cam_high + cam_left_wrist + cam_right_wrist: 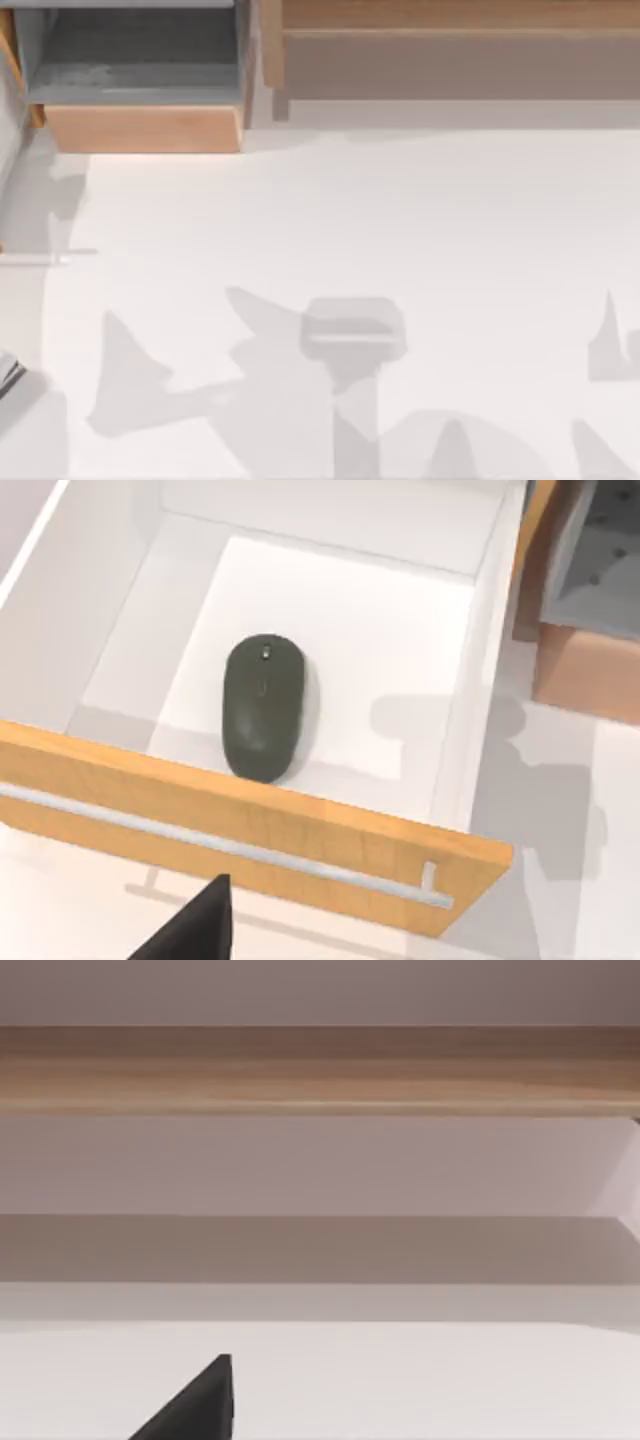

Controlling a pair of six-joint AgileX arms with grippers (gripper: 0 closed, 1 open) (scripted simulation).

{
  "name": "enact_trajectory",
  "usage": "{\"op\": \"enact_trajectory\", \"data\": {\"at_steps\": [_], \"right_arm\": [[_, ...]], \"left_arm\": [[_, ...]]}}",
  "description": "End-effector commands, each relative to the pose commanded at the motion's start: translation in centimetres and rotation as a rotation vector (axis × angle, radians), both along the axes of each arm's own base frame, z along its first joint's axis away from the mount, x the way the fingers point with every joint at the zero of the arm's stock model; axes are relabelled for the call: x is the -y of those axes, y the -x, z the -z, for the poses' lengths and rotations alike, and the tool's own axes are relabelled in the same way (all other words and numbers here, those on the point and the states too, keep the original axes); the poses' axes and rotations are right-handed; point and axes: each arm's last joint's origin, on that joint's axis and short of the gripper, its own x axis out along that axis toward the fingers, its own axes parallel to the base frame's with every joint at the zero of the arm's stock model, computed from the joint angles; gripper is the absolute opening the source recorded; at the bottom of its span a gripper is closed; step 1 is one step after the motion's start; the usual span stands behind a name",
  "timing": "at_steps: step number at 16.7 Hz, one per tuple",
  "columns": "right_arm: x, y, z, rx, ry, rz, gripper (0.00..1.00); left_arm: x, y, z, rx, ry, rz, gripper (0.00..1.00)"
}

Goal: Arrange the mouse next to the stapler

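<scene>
The mouse [264,708] lies inside an open drawer [120,610], flat on its white floor, lengthwise toward the wooden front panel [300,825] and just behind it; a thin metal handle bar [230,845] runs along that panel's outer face. From the left wrist, a black tip of the left gripper [195,930] shows outside the drawer, on the handle side, apart from the mouse; whether its fingers are released or clenched cannot be told. From above, the white counter [400,220] carries grey shadows, with a wooden box [140,125] at its far left corner and a wooden shelf [450,40] along the far edge. The right gripper [195,1410] faces that shelf; its fingers' state cannot be told either.
</scene>
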Motion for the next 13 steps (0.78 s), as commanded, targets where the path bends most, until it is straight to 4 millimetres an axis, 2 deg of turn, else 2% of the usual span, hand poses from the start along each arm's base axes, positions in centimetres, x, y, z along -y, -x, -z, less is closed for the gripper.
{"op": "enact_trajectory", "data": {"at_steps": [3, 7, 10, 13], "right_arm": [[0.0, 0.0, 0.0, 0.0, 0.0, 0.0, 1.0], [0.0, 0.0, 0.0, 0.0, 0.0, 0.0, 1.0], [0.0, 0.0, 0.0, 0.0, 0.0, 0.0, 1.0], [0.0, 0.0, 0.0, 0.0, 0.0, 0.0, 1.0]], "left_arm": [[-3.2, -7.0, 0.5, -0.199, 0.048, -0.02, 1.0], [-7.3, -14.4, 4.4, -0.421, 0.107, -0.02, 1.0], [-9.6, -18.3, 8.4, -0.552, 0.137, -0.008, 1.0], [-11.1, -20.8, 12.1, -0.646, 0.147, 0.01, 1.0]]}}
